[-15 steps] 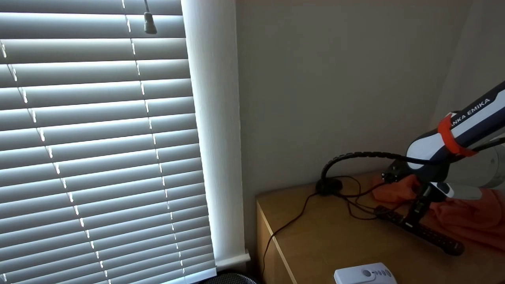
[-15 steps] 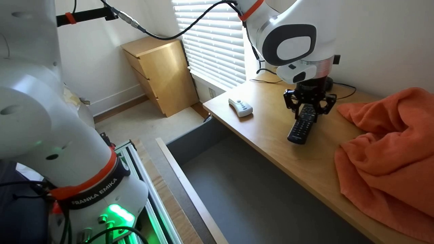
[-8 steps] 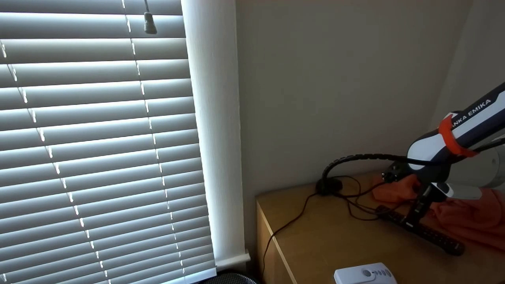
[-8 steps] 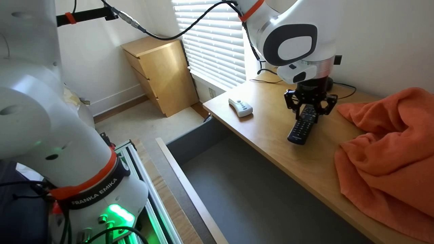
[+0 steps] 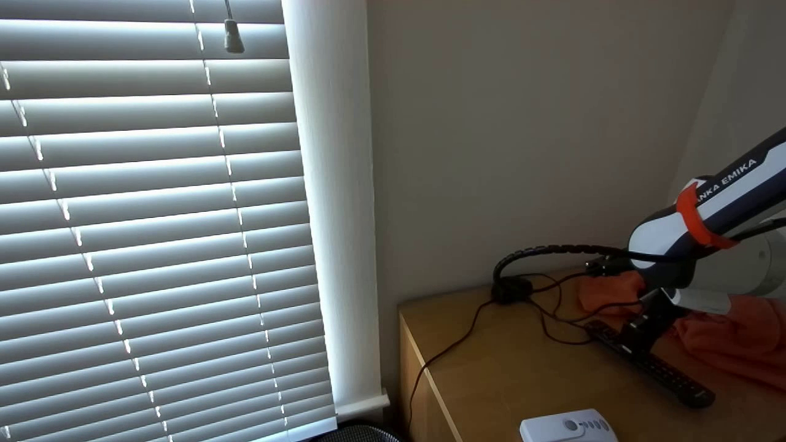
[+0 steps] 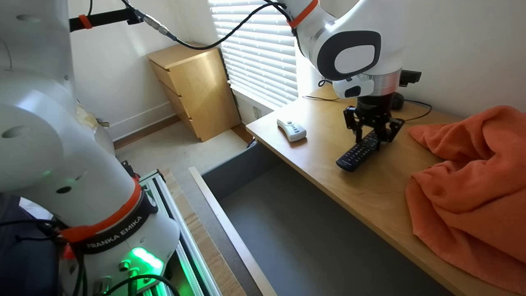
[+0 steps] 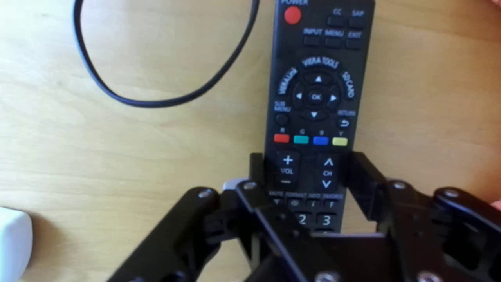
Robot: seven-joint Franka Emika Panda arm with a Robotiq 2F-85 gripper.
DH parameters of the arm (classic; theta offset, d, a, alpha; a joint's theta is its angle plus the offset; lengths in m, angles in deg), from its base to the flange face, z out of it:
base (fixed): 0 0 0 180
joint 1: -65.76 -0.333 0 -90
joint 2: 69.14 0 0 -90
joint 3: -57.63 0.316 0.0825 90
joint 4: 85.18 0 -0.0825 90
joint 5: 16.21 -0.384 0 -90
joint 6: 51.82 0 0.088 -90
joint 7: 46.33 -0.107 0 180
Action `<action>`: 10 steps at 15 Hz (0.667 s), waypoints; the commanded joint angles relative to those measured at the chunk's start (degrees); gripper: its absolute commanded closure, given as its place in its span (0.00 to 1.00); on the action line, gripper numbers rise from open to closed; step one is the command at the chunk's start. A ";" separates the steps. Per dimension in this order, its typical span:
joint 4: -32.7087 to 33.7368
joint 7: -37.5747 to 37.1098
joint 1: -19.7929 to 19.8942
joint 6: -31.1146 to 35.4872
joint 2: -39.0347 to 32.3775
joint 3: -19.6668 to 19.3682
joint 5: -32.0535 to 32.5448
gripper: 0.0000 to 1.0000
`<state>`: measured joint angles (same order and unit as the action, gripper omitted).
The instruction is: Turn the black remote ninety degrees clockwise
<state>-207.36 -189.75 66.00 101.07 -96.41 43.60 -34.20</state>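
Observation:
The black remote (image 6: 355, 157) lies slantwise at the tabletop (image 6: 328, 164), its near end toward the front edge. It also shows in an exterior view (image 5: 672, 376). In the wrist view the remote (image 7: 317, 78) points up the picture, red power button at the top; its lower end is hidden by the gripper. My gripper (image 6: 368, 143) is above the remote, fingers pointing down. In the wrist view the fingertips (image 7: 305, 169) press on both long sides by the volume and channel keys, shut on it. I cannot tell whether the remote touches the table.
A white controller (image 6: 291, 130) lies left of the remote. An orange cloth (image 6: 472, 181) is heaped at the right. A black puck (image 6: 397, 101) with a thin cable (image 7: 156, 103) is behind the gripper. A grey open drawer (image 6: 296, 230) lies below the front edge.
Over the last half second my gripper has turned clockwise seen from above, and the remote has turned a little with it. Its near end has swung left in the exterior view.

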 commanded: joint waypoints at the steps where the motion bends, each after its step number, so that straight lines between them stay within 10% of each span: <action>1: 0.39 -5.13 -0.52 0.20 -0.68 0.41 0.79 0.69; 3: 0.72 -6.29 -0.67 0.26 -1.10 0.52 1.30 0.69; 4: 0.88 -6.52 -0.41 -0.46 -0.92 0.82 1.09 0.19; 10: -2.98 -1.88 -0.96 2.92 4.77 -0.36 6.52 0.00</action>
<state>-206.78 -194.44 65.46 102.22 -95.88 44.16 -32.84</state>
